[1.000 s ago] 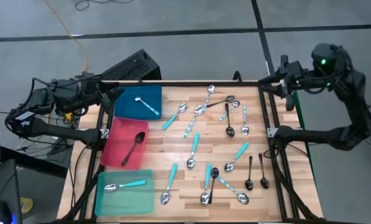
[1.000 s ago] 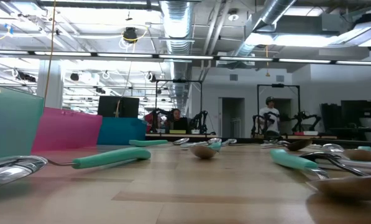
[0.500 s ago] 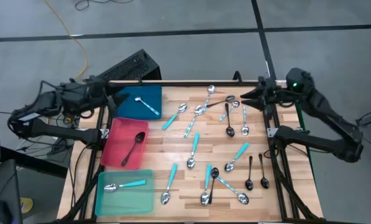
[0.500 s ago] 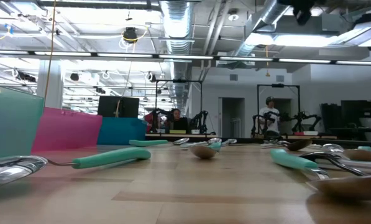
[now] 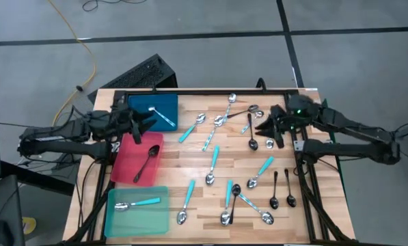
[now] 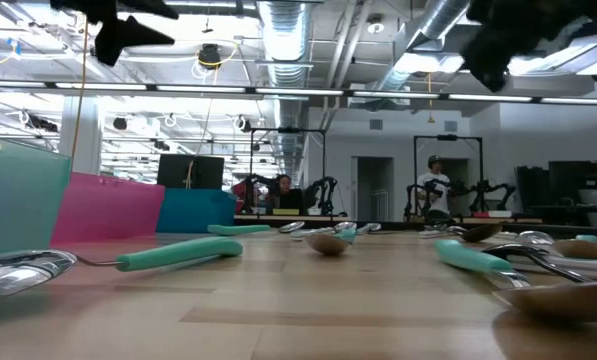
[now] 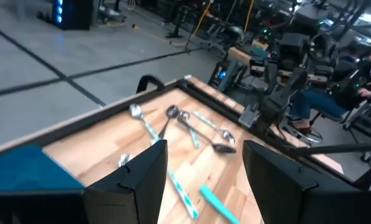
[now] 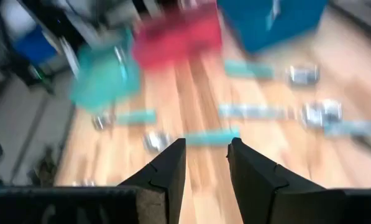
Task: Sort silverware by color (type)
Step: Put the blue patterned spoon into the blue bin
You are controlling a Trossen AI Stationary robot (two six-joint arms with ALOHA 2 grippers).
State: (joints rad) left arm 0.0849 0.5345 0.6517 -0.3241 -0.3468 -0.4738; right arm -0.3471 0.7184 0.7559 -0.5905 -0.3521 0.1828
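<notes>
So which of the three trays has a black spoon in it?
The red tray, the middle one of the three along the left edge. A black spoon lies in it; the blue tray and the teal tray hold lighter spoons.

A pale wooden table (image 5: 210,198) of butcher-block strips, its surface smooth with a soft sheen, carries three flat plastic trays — blue (image 5: 141,117), red (image 5: 129,166) and teal (image 5: 142,219), all matt. The spoons with turquoise handles (image 5: 212,165) pair glossy silver metal bowls with smooth plastic grips; the silver spoons (image 5: 268,131) with patterned handles shine bright; the black spoons (image 5: 251,135) look dark and faintly glossy. The gripper fingers (image 7: 138,180) appear to be matt black plastic — lightly textured.
</notes>
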